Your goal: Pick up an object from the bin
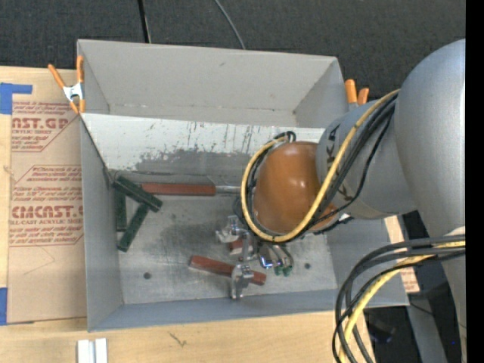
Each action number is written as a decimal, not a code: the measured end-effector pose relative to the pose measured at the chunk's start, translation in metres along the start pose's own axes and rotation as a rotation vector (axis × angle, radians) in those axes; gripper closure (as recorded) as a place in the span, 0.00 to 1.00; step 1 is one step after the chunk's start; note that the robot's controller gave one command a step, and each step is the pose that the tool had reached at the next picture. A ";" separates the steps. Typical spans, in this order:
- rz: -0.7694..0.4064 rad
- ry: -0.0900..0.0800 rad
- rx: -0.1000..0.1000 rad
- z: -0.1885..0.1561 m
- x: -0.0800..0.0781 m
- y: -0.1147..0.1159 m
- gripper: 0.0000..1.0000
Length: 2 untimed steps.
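My gripper (236,260) hangs low over the bin's front middle, under the arm's orange cover. Its fingertips (240,284) stand apart, one on each side of a short reddish-brown stick (212,265) that lies flat on the bin floor, slanting down to the right. The stick's right end passes between the fingers; whether they touch it I cannot tell. The gripper is open.
A longer reddish-brown bar (178,190) lies along the foot of the back wall. Three dark green bars (134,209) lie in a rough triangle at the left side. A small green and blue bit (280,268) sits just right of the gripper.
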<state>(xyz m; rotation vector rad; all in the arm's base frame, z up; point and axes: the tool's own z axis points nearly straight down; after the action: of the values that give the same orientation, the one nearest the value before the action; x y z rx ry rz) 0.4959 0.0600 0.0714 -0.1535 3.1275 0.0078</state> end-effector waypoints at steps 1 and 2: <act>0.056 -0.006 0.003 -0.005 0.008 0.016 1.00; 0.056 -0.006 0.003 -0.005 0.008 0.016 1.00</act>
<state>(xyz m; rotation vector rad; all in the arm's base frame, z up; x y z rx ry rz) 0.4859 0.0755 0.0762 -0.0662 3.1246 0.0038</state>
